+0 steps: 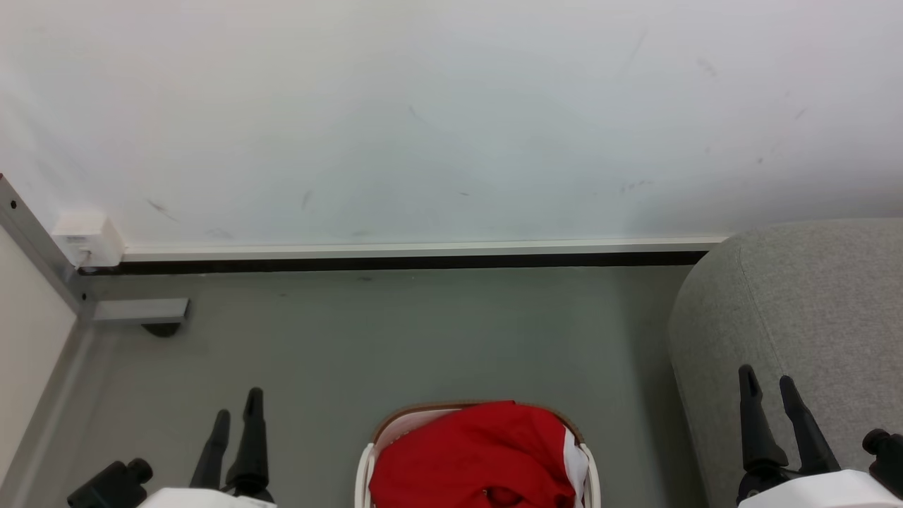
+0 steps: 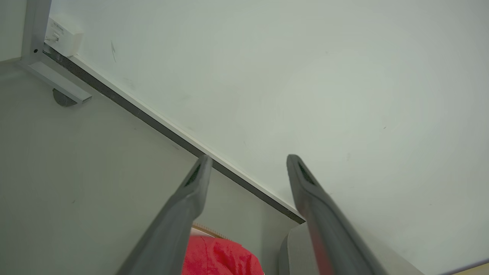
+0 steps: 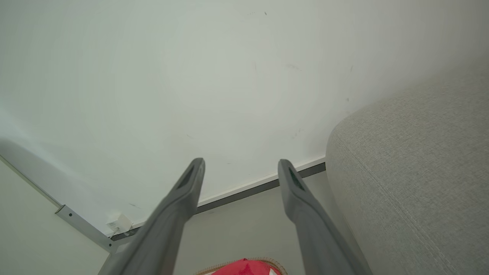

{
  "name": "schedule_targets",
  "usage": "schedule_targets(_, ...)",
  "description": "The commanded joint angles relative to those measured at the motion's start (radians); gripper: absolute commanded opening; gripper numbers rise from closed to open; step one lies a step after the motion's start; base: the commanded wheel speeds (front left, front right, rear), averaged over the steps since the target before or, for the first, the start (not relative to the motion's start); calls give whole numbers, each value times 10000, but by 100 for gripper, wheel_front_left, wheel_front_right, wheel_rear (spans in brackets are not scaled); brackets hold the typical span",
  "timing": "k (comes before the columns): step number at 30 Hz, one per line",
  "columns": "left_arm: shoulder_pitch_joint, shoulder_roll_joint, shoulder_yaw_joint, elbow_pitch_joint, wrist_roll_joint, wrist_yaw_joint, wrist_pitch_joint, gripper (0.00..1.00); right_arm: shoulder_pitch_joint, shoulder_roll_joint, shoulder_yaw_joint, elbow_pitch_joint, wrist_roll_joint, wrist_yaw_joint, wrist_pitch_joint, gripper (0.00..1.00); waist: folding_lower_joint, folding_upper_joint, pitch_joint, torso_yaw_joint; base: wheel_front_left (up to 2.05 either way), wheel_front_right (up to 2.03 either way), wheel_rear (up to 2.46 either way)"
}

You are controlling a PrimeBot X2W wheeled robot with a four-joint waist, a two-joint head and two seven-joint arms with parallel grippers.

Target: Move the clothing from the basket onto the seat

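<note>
My left gripper: fingers spread apart with bare air between them, hanging over the grey floor to the left of the basket.
My right gripper: fingers parted the same way, holding nothing, raised in front of the seat's rounded edge.
Clothing: a red heap with a white band on its right side, piled in the basket and bulging above the rim (I am touching none of it).
Basket: white with a brown rim, standing on the floor between my two grippers, cut off by the bottom of my head view.
Seat: light grey woven fabric, to the right of the basket, with a strip of floor between them.
Wall: pale and lightly scuffed, with a white skirting board above a dark gap at the floor.
Far left corner: a small white box on the wall, a grey metal bar below it.
</note>
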State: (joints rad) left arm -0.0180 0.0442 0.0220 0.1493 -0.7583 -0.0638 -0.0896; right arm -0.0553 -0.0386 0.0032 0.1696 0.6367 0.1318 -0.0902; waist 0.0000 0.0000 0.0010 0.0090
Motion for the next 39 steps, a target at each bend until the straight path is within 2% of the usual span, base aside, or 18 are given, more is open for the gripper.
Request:
schedule_targets(1,-11,86,8,-170,365,22,-111,100,-43,-120,29,-28,-383,-8,-102,100,0,0,-1,3,0,0,0)
schedule_targets(21,291,323,-176,-427,3012,261,-671,100,37,-135,-35,200,-3015,-12,-666,100,0,0,-2,29,0,0,0)
schedule_targets(39,532,433,-337,-544,4648,442,-1069,100,111,-144,-206,415,-4661,-15,-1083,100,0,0,30,32,0,0,0)
